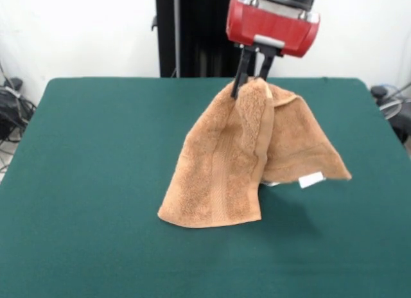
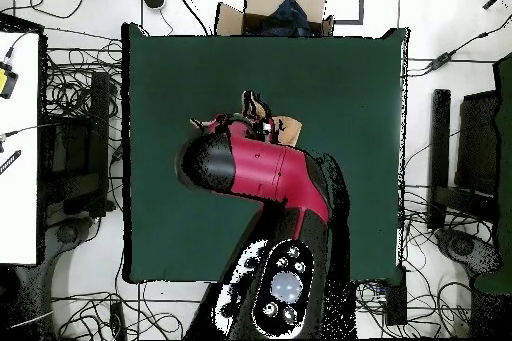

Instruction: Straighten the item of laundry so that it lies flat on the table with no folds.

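The orange-tan towel (image 1: 225,163) hangs from my gripper (image 1: 252,81) over the middle of the dark green table (image 1: 96,182). The black fingers are shut on the towel's top edge. The towel drapes in two folded layers; its lower left end rests on the table, and the right flap with a white tag (image 1: 311,180) hangs just above it. In the overhead view the red arm (image 2: 260,172) hides nearly all of the towel; only a small tan piece (image 2: 288,129) shows beside it.
The black pedestal (image 1: 192,35) stands behind the table's far edge. Cables lie on the floor at both sides of the table. A cardboard box (image 2: 275,7) sits beyond the table's edge opposite the robot.
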Tool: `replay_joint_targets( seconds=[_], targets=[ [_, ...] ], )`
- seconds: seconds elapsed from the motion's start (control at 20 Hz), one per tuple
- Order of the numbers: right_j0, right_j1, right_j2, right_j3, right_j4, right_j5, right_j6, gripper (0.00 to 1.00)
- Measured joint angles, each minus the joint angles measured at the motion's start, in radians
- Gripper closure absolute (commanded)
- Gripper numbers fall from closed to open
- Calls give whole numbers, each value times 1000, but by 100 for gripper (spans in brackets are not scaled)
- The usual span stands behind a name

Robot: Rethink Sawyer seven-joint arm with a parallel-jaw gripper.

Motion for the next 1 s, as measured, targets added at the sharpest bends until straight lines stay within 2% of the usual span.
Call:
replay_joint_targets(
  seconds=[1.0],
  targets=[
    [-4, 91, 1, -1, -2, -57, 0, 100]
  ],
)
